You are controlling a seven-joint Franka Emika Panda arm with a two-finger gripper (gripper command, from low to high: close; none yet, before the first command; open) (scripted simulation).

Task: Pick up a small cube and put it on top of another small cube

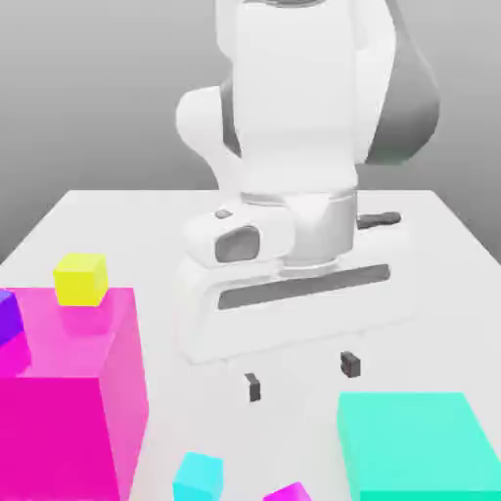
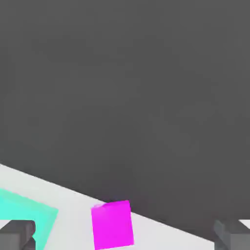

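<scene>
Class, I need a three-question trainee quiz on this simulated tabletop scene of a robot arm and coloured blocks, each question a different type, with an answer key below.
1. True or false: the gripper has its fingers closed on the small magenta cube.
2. Which colour is the small cube sitting on top of the large magenta block? A) cyan B) yellow C) green
3. Fill in: on the table, the small cyan cube lies beside the small ______ cube.

Key: 1 false, the fingers are open and hold nothing; 2 B; 3 magenta.
</scene>
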